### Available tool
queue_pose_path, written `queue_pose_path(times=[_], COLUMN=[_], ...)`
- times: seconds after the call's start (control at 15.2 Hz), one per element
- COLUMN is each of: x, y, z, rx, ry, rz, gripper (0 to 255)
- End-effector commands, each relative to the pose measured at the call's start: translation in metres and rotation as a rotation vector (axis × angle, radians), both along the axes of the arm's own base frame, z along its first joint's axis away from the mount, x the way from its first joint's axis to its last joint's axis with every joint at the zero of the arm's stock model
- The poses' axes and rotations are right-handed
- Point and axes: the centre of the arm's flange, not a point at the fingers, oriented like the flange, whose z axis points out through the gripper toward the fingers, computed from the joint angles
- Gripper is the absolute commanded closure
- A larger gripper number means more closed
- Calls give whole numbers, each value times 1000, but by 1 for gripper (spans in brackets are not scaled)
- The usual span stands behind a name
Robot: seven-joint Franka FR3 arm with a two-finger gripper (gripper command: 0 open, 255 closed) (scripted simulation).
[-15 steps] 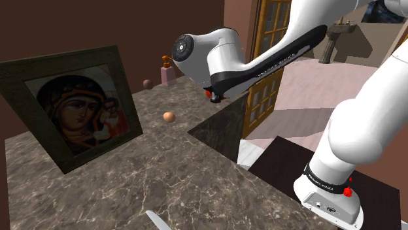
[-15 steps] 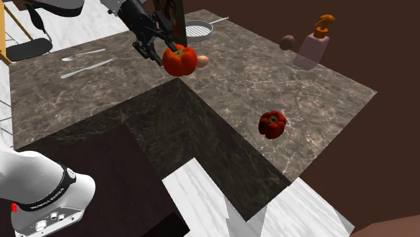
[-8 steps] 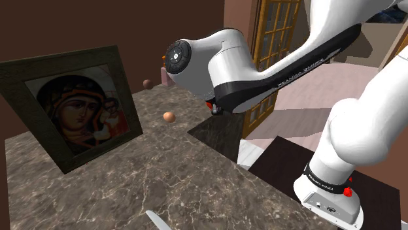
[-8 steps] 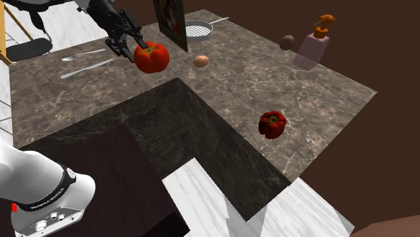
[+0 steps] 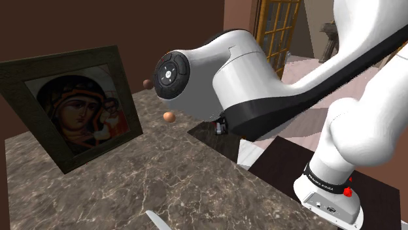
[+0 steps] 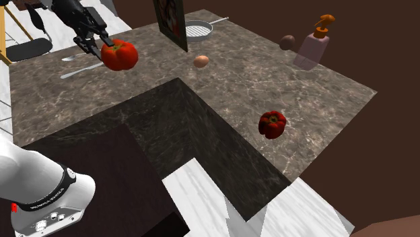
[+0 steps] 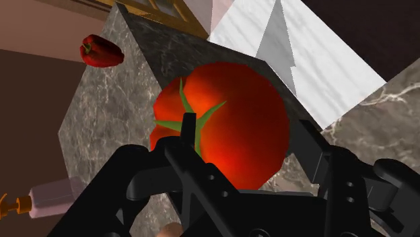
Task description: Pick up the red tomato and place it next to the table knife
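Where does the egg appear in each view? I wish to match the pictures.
Shoulder view: the egg on the counter, right of the framed picture.
Second exterior view: the egg, below and right of that picture.
Wrist view: a pale sliver past the jaws holding the tomato, probably the egg.
Shared landmark: the marbled counter.

The round tomato (image 6: 120,55) is glossy red with a green star-shaped stem. The stone countertop (image 6: 256,67) is grey-brown, veined pale. The lobed pepper (image 6: 272,124) is dark red; the pump bottle (image 6: 311,50) pink, orange-topped.
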Motion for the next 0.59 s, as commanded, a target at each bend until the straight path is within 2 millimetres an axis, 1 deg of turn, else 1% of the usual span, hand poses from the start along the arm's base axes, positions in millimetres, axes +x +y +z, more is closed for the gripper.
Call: queue_pose_path(times=[0.0, 0.53], x=[-16, -90], y=[19, 94], z=[0, 0], rx=[0, 0], ry=[0, 0], rz=[-1, -1], gripper=[255, 255])
